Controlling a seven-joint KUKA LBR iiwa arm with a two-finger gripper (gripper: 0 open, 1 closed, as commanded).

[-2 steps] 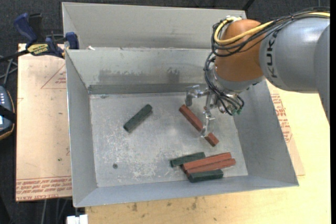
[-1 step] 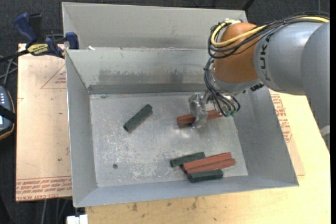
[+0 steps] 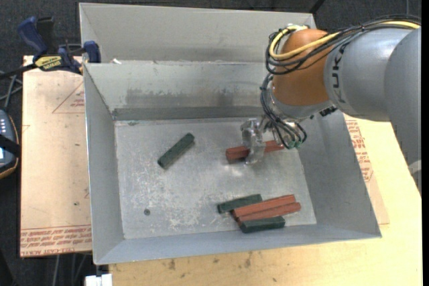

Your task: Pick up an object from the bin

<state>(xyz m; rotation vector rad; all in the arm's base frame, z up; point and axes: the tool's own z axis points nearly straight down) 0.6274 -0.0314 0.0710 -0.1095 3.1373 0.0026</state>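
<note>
Gripper (image 3: 253, 149) is down at the bin floor, right of centre, directly over the middle of a red-brown block (image 3: 234, 155) whose ends project on either side. Whether it is open or clamped cannot be told. A dark green block (image 3: 176, 150) lies well apart to the left. A cluster of green and red-brown bars (image 3: 263, 209) lies near the front wall. Nothing obstructs the gripper.

Tool (image 3: 253, 146) over centre stick (image 3: 234, 155); heap (image 3: 263, 209) in front.
</note>
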